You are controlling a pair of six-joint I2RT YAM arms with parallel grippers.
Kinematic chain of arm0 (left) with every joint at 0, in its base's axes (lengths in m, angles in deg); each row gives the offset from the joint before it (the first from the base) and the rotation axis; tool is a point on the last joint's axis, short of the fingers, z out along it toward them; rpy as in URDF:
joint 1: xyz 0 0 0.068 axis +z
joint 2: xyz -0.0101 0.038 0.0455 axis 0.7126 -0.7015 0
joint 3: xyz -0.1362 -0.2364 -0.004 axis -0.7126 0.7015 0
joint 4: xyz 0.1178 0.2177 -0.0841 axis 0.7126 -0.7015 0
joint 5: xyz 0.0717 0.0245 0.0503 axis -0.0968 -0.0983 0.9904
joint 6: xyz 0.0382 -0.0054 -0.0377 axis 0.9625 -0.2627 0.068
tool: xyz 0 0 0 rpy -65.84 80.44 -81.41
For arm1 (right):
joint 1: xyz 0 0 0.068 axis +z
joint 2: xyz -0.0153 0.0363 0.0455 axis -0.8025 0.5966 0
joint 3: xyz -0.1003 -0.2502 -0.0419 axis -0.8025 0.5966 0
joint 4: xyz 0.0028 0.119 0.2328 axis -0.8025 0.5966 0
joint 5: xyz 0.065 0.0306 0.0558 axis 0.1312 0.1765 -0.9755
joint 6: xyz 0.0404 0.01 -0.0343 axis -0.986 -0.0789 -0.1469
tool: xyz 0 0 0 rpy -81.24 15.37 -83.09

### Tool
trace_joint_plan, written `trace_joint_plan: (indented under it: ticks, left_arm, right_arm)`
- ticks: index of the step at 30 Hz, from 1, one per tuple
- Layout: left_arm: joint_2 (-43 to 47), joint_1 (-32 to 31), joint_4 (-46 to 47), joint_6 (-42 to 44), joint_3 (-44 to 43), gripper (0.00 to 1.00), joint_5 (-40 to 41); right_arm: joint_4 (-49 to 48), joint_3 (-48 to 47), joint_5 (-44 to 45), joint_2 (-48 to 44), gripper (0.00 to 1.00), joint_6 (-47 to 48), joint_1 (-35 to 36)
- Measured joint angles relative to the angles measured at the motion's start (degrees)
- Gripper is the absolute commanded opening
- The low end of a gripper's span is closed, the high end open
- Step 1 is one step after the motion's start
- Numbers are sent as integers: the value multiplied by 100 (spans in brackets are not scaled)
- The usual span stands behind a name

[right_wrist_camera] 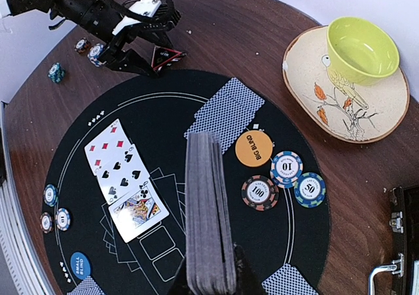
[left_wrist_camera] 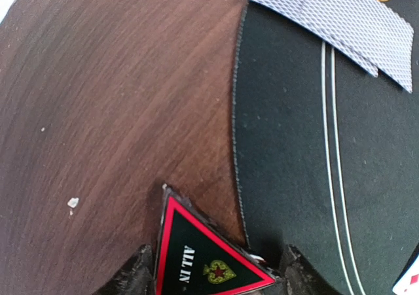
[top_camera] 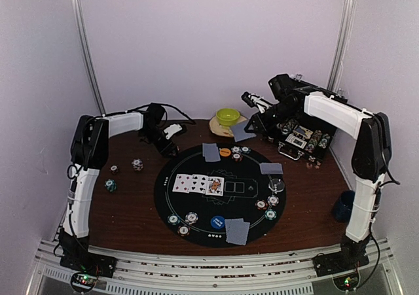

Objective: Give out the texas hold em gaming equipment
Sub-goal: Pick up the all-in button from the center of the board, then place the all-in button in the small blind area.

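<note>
My left gripper (top_camera: 168, 144) is shut on the red triangle "ALL IN" marker (left_wrist_camera: 204, 259), low over the wood at the black mat's (top_camera: 216, 207) far-left edge; both also show in the right wrist view (right_wrist_camera: 163, 56). My right gripper (right_wrist_camera: 209, 280) is shut on a deck of grey-blue-backed cards (right_wrist_camera: 208, 210), held on edge above the mat's far side (top_camera: 243, 131). Face-down card pairs (top_camera: 211, 152) (top_camera: 271, 169) (top_camera: 237, 231) and face-up cards (top_camera: 198, 184) lie on the mat. An orange disc (right_wrist_camera: 253, 148) and striped chips (right_wrist_camera: 285, 177) lie below the deck. A blue disc (top_camera: 218, 223) and a clear disc (top_camera: 276, 184) are on the mat.
A green bowl (top_camera: 228, 116) on its plate (right_wrist_camera: 308, 92) stands at the back. An open chip case (top_camera: 304, 138) is at the back right. A dark blue mug (top_camera: 342, 205) is at the right edge. Loose chips (top_camera: 137, 165) lie on the wood at the left.
</note>
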Motion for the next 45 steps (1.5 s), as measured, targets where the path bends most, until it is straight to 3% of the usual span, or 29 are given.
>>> trace_joint_plan:
  ticks: [3, 16, 28, 38, 45]
  left_arm:
    - [105, -17, 98, 28, 160, 46, 20]
    - [542, -37, -59, -11, 739, 44, -35]
    - [1685, -428, 256, 28, 1895, 45, -15]
    - [2608, -1491, 811, 459, 3329, 45, 216]
    - [2997, -2317, 931, 691, 3786, 46, 35]
  right_arm:
    - [0, 0, 17, -37, 0, 0, 0]
    - [-7, 0, 122, -90, 0, 0, -7]
    - [-11, 0, 138, -90, 0, -2, -210]
    - [-22, 0, 118, -90, 0, 7, -706]
    - [-22, 0, 98, -90, 0, 15, -1001]
